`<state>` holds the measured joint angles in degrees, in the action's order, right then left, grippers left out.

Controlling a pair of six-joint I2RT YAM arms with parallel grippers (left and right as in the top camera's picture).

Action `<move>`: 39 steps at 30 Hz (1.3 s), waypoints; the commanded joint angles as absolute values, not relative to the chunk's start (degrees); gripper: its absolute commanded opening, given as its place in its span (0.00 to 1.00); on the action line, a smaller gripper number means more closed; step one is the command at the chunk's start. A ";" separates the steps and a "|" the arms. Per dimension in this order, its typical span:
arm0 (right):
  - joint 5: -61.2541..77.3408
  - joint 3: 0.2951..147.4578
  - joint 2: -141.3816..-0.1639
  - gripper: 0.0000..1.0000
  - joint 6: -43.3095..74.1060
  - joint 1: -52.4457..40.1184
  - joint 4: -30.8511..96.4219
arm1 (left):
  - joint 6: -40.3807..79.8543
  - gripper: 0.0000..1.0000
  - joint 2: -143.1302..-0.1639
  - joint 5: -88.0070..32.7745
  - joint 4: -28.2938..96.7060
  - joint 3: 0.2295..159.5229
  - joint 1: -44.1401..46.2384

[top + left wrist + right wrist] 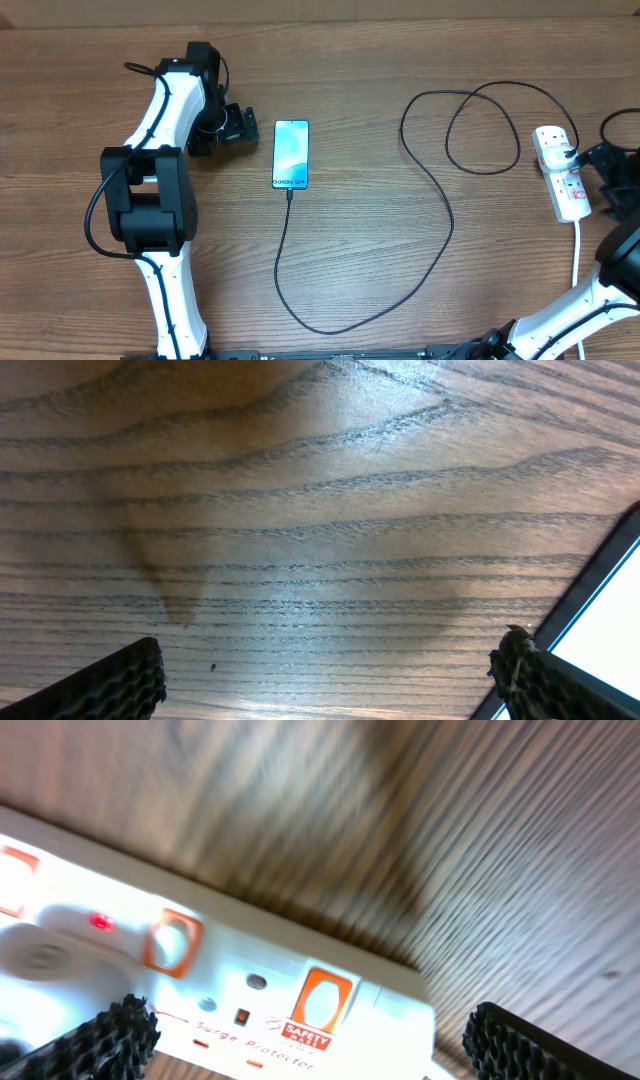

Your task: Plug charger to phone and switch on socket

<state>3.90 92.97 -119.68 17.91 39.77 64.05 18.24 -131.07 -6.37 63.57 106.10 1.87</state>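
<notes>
The phone lies flat with its light blue screen up. The black charger cable meets its near end at the connector tip. The cable loops across the table to a white plug in the white socket strip at the far right. My left gripper is open and empty, just left of the phone; the phone's dark edge shows by its right finger. My right gripper is open and hovers just right of the socket. A small red light glows on the strip.
The socket's white cord runs toward the table's front right. The cable's double loop lies between the phone and the socket. Bare wooden table surrounds the phone.
</notes>
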 commanded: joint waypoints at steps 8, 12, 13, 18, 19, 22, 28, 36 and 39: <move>2.13 95.79 -119.70 1.00 17.54 39.29 63.16 | 18.24 1.00 -130.93 -6.15 63.53 106.10 2.17; 2.00 93.95 -119.70 1.00 17.54 39.29 62.26 | 18.24 1.00 -130.93 -6.15 63.53 106.10 2.17; 2.00 93.54 -119.70 1.00 17.54 39.29 61.93 | 18.24 1.00 -130.93 -6.15 63.53 106.10 2.17; 2.00 90.45 -119.70 1.00 17.58 39.29 59.44 | 18.24 1.00 -130.93 -6.15 63.53 106.10 2.17; 2.02 89.93 -119.70 1.00 17.58 39.29 58.96 | 18.24 1.00 -130.93 -6.15 63.53 106.10 2.17; 2.04 88.79 -119.70 1.00 17.78 39.29 58.11 | 18.24 1.00 -130.93 -6.15 63.53 106.10 2.17; 2.33 87.35 -119.70 1.00 17.87 39.24 56.62 | 18.24 1.00 -130.93 -6.15 63.53 106.10 2.17; 3.14 85.52 -119.70 1.00 17.98 39.13 55.35 | 18.24 1.00 -130.93 -6.15 63.53 106.10 2.17; 5.43 85.52 -119.70 1.00 17.98 39.13 55.96 | 18.24 1.00 -130.93 -6.15 63.53 106.10 2.17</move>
<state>2.33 87.50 -119.33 18.04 39.79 55.16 18.26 -131.07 -6.37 63.57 106.10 1.87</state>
